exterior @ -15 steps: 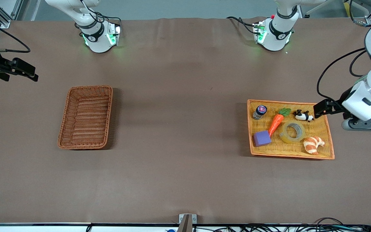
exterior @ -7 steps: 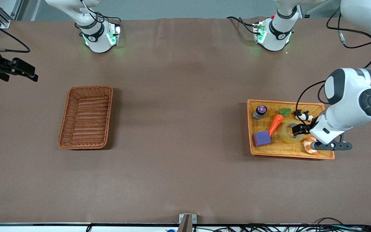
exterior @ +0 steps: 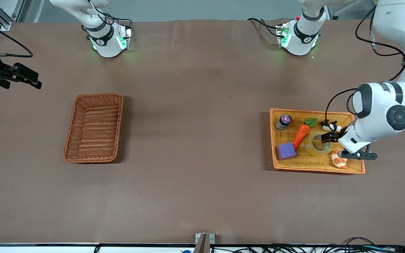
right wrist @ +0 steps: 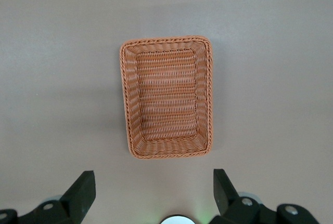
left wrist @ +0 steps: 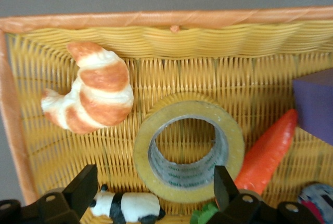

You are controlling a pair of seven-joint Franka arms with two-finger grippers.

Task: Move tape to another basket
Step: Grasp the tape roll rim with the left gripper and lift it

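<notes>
The tape [left wrist: 188,154] lay flat in the tray [left wrist: 156,21]; likely light, stiff, slick, best pinched across its wall. Left pincer [left wrist: 156,185] hung spread over it; right pincer [right wrist: 154,190], waiting, was spread.

High front view facing robots (whole table), wrist views looking down

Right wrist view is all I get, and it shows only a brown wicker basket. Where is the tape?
Observer: The tape lies in the orange tray at the left arm's end of the table.
Operator: Is it gripped?
Observer: No. The left end effector hangs open over it, fingers apart.
Operator: What lies beside it?
Observer: A croissant, a carrot and a panda.
</notes>
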